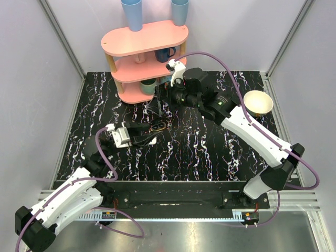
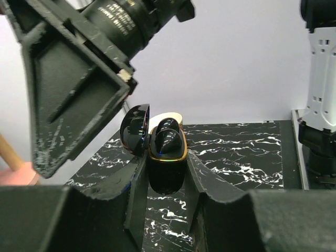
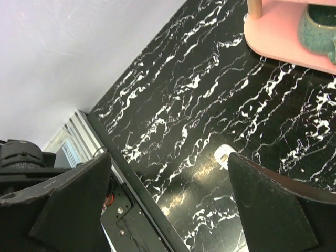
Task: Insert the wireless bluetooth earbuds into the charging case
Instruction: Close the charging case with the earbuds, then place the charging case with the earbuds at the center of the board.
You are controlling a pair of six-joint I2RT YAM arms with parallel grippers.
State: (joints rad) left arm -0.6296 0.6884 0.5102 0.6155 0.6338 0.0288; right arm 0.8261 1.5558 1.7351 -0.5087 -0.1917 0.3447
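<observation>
**Left claw**: I am keeping it narrow, pinching the black charging case on 2 sides. I am holding the case upright, mouth up, with its lid standing open to one side.

**Right claw**: I am holding it spread wide and empty, hanging above the table. 1 white earbud is lying on the marble just beside 1 of its fingers, off centre. I am not finding the 2nd earbud in any view, and I cannot tell whether the dark wells of the case are filled.

**Step in hand, as I judge it:** picking up that earbud. Doing it well is meaning 3 things:
- shifting the right claw until the piece sits midway between the fingers
- lowering until the tips are nearly grazing the table
- closing slowly, since so small and smooth a part is likely to skid or flip

**Room:** open marble is lying toward the rail at the table's edge. Farther off, the pink shelf with its teal mug is crowding 1 side. I am therefore favouring a straight vertical approach, then a lift before carrying across to the case.
</observation>
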